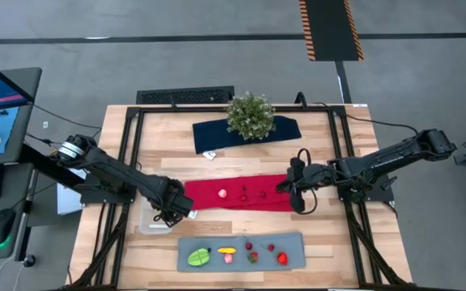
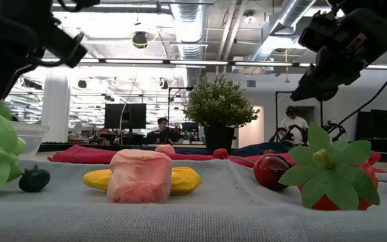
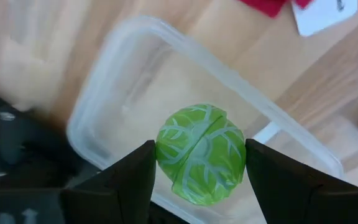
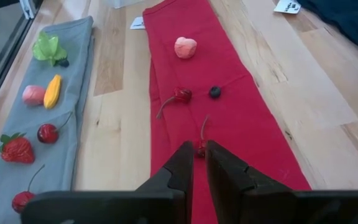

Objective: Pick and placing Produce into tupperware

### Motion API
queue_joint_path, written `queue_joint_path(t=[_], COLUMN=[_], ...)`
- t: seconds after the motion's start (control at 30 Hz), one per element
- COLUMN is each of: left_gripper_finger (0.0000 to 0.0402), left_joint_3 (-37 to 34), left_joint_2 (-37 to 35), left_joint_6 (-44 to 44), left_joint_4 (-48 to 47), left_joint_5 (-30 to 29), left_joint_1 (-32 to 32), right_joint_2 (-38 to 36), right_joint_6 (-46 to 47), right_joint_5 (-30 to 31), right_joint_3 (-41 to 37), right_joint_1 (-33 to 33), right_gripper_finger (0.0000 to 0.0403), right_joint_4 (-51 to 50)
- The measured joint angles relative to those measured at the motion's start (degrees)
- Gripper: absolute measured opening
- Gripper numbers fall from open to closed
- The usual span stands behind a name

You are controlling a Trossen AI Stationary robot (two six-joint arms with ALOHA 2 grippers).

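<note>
The left gripper (image 3: 201,180) is clenched on a green toy cabbage (image 3: 201,163), holding it directly above the clear tupperware (image 3: 114,81). That container stands on the bare wood at the table's left side, just left of the grey mat (image 1: 298,242) and near the left end of the red cloth (image 1: 261,194).

The right gripper (image 4: 199,168) is over the right end of the red cloth, fingers nearly closed well above a cherry (image 4: 201,149); the cherry lies on the cloth, not held.

Also on the red cloth: a pink piece (image 4: 186,47), a second cherry (image 4: 182,95) and a dark berry (image 4: 215,92).

On the grey mat: a green leafy piece (image 1: 199,257), a yellow piece (image 1: 226,250), a pink piece (image 1: 228,259), cherries and a strawberry (image 1: 282,259).

A potted plant (image 1: 250,115) stands on a dark blue cloth (image 1: 209,133) at the far side.
</note>
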Motion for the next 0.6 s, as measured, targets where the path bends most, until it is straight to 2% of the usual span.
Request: queue_joint_path(t=[0.6], left_gripper_finger=[0.0224], left_joint_3=[-3.9], left_joint_2=[0.0], left_joint_6=[2.4], left_joint_4=[1.7], left_joint_5=[-2.1], left_joint_1=[-0.6], right_joint_2=[0.0], right_joint_6=[0.0], right_joint_5=[0.0], right_joint_3=[0.0], right_joint_1=[0.7], right_gripper_finger=[0.0066], right_joint_4=[0.3])
